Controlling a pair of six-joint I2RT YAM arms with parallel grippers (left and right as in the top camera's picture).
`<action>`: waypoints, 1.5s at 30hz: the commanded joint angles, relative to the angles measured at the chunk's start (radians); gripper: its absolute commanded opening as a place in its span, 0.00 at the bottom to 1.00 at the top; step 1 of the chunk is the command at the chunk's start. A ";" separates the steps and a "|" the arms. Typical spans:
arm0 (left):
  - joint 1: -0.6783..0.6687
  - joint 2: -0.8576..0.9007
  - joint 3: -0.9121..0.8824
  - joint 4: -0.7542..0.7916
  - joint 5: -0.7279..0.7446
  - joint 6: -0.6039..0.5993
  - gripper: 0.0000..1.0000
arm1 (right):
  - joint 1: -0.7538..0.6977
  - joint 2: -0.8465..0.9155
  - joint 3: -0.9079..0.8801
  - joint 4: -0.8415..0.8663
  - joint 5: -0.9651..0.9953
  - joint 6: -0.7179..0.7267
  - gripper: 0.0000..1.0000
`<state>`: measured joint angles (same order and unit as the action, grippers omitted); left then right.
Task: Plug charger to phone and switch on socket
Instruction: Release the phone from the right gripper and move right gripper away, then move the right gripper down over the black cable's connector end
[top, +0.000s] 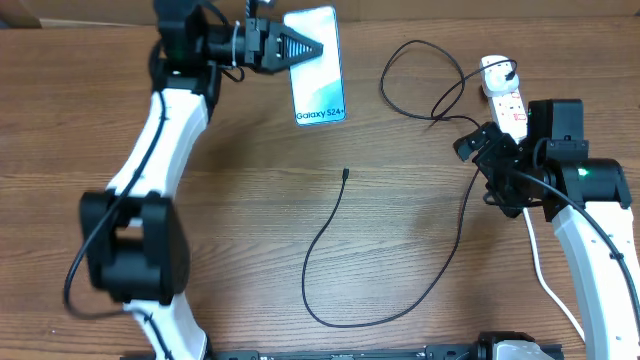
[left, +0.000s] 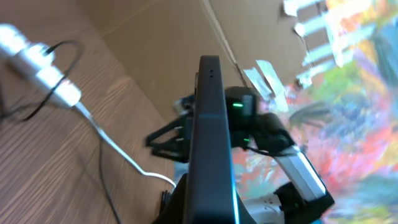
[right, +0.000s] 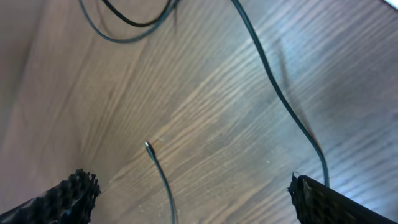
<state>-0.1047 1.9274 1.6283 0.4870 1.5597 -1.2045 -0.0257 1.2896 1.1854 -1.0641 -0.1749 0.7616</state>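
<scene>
Left gripper (top: 303, 50) clamps phone (top: 322, 75) by edge. Right gripper (top: 477, 141) wide, empty, far right of phone. Charger tip (top: 345, 174) lies free, front of phone. I pinch just behind tip and keep it straight for port.

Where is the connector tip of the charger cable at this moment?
In the overhead view the connector tip lies on the table near the centre, below the phone in the picture, with neither arm touching it.

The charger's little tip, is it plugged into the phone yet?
No, the charger tip lies bare on the table, apart from the phone.
</scene>
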 joint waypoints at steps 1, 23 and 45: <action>-0.005 -0.149 -0.017 0.007 0.023 -0.003 0.04 | -0.003 -0.004 0.013 -0.019 0.016 -0.012 1.00; 0.232 -0.344 -0.382 0.011 -0.129 0.077 0.04 | -0.002 -0.004 0.013 -0.119 -0.037 -0.094 1.00; 0.092 -0.280 -0.383 -0.492 -0.650 0.156 0.04 | 0.245 0.192 0.013 0.063 -0.052 -0.062 0.94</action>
<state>-0.0105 1.6180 1.2400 -0.0124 0.8936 -1.0859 0.1650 1.4422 1.1858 -1.0080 -0.2501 0.7063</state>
